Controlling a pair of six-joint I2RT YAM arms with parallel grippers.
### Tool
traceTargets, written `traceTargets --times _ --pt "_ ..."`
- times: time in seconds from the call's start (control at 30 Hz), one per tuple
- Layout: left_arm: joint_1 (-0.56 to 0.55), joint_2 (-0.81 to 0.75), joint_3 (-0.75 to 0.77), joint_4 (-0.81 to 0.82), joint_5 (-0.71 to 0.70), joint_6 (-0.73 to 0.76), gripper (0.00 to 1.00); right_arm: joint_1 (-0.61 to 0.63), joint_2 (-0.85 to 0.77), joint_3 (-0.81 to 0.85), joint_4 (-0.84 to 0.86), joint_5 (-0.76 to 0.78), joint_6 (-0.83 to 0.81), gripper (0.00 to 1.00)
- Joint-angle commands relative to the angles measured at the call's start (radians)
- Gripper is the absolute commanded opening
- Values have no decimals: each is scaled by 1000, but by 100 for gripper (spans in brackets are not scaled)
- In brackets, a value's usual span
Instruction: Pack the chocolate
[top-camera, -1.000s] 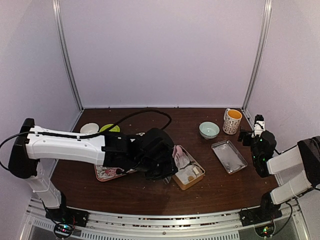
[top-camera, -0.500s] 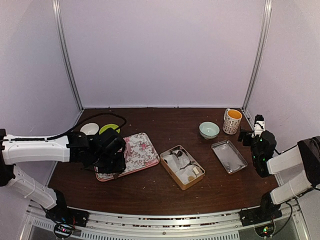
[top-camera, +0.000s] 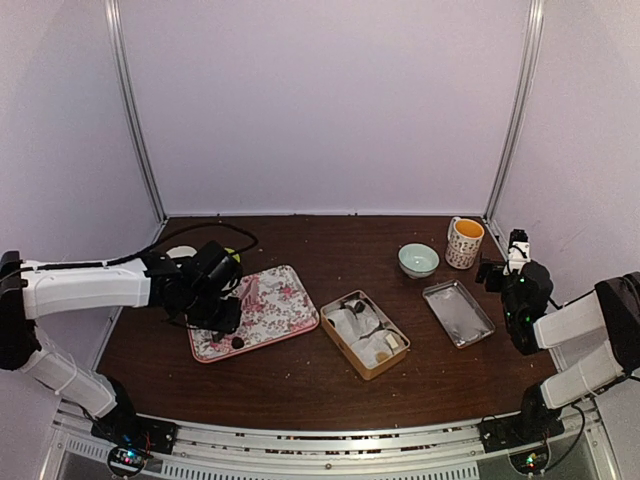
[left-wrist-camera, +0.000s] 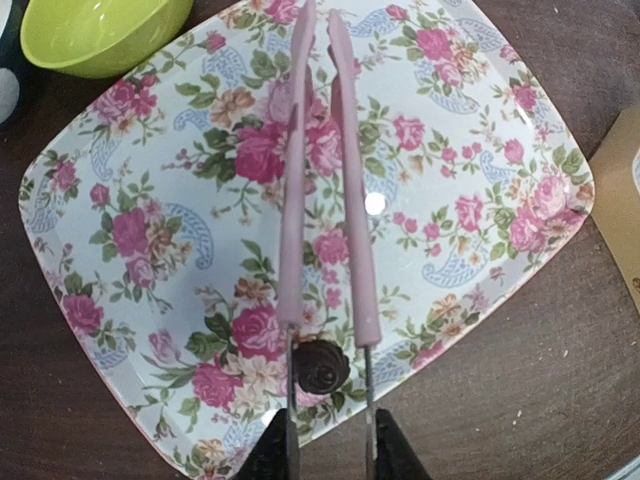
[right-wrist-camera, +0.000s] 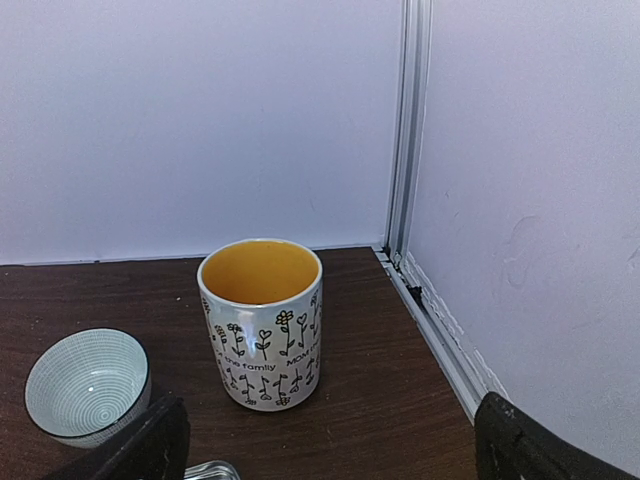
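Observation:
One dark brown chocolate (left-wrist-camera: 322, 365) lies on the floral tray (left-wrist-camera: 170, 230) near its front edge; it also shows in the top view (top-camera: 238, 342). My left gripper (left-wrist-camera: 330, 455) is shut on the pink tongs (left-wrist-camera: 345, 200), whose two arms run nearly parallel across the tray above the chocolate. In the top view the left gripper (top-camera: 224, 310) hovers over the tray's (top-camera: 290, 310) near-left part. The cardboard box (top-camera: 364, 333) holds white paper cups and a few small lumps. My right gripper (right-wrist-camera: 330, 460) is open and empty, facing the mug (right-wrist-camera: 262, 322).
A green bowl (left-wrist-camera: 100, 30) stands behind the floral tray, with a white bowl (top-camera: 180, 252) beside it. A teal bowl (top-camera: 418, 260), the flowered mug (top-camera: 465, 242) and a metal tray (top-camera: 457, 313) sit at the right. The box corner (left-wrist-camera: 620, 200) lies right of the floral tray.
My left arm has drawn back from over the box to the floral tray at the left, with the tongs. A dark chocolate now shows on the tray. The right arm has not moved.

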Motion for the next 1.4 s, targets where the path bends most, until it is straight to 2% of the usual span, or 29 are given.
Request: traceTargets --times 0.0,0.47,0.6,0.8,0.97,1.07,1.17,1.27,1.37 --pt "38 22 19 103 74 159 24 -8 -3 15 3 -5 -1 100" --pt "79 76 0 176 185 289 24 -8 -4 17 0 -4 1 100" --pt "82 96 -4 171 175 304 24 -7 -12 8 16 22 -2 100" --pt "92 121 16 170 171 328 23 36 -135 21 -123 37 -45 100" --pt "99 146 39 164 173 351 24 79 -239 88 -431 54 45 100" --pt "101 155 46 162 183 359 24 129 -288 129 -654 118 43 100" --pt "105 167 49 160 181 369 23 160 -323 184 -861 113 38 100" --pt "111 184 61 151 177 387 23 212 -307 276 -1064 112 37 100" --pt "115 200 82 143 176 411 23 222 -238 402 -1284 34 50 100"
